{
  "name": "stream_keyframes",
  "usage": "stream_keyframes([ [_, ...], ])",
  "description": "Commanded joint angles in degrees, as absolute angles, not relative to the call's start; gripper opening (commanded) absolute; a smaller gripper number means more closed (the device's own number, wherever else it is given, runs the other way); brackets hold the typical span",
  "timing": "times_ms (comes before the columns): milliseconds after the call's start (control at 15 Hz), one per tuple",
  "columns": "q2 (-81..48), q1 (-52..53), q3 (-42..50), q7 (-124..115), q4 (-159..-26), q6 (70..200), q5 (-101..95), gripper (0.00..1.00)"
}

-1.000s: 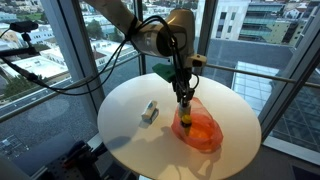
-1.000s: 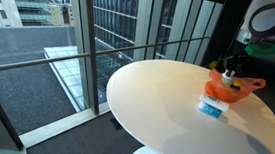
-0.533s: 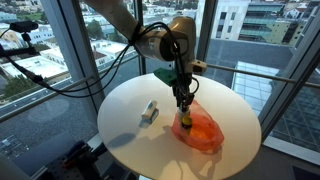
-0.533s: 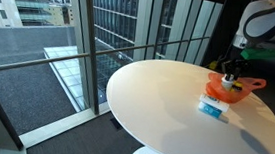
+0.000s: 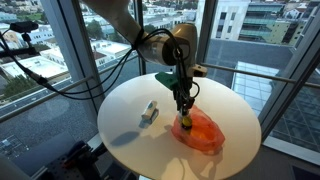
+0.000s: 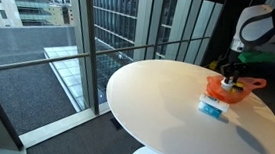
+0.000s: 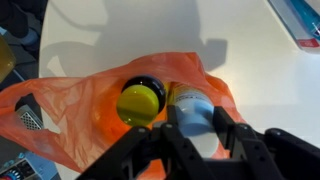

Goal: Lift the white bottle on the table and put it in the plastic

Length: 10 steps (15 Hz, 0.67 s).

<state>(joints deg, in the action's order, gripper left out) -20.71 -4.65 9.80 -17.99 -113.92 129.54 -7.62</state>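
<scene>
An orange plastic bag (image 5: pixel 202 130) lies on the round white table (image 5: pixel 120 135); it also shows in the other exterior view (image 6: pixel 227 91) and in the wrist view (image 7: pixel 80 110). The white bottle (image 7: pixel 190 104) stands inside the bag next to a yellow-capped bottle (image 7: pixel 141 102). My gripper (image 5: pixel 183 102) hangs just above the bag, also seen in an exterior view (image 6: pixel 229 74). In the wrist view its fingers (image 7: pixel 192 135) are spread on either side of the white bottle, gripping it.
A small blue-and-white packet (image 5: pixel 150 112) lies on the table beside the bag, also in an exterior view (image 6: pixel 212 108) and at the wrist view's top right corner (image 7: pixel 305 25). A green object (image 5: pixel 163 75) is part of my arm at the wrist. Glass walls surround the table.
My gripper has come down a little towards the bag. The white bottle stays in the bag.
</scene>
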Motion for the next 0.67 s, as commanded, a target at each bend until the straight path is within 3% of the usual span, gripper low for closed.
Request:
stream_keyframes([
  [0,-21.7,-4.1,10.4,-18.9,-112.0,127.6,-8.4,0.16],
  [133,-21.6,-4.0,10.3,-18.8,-112.2,127.6,-8.4,0.16],
  [400,-21.4,-4.0,10.2,-18.5,-112.3,127.4,-8.3,0.68],
  [467,-21.3,-4.0,10.2,-18.5,-112.4,127.4,-8.3,0.69],
  [600,-21.1,-3.9,10.1,-18.2,-112.6,127.3,-8.2,0.85],
])
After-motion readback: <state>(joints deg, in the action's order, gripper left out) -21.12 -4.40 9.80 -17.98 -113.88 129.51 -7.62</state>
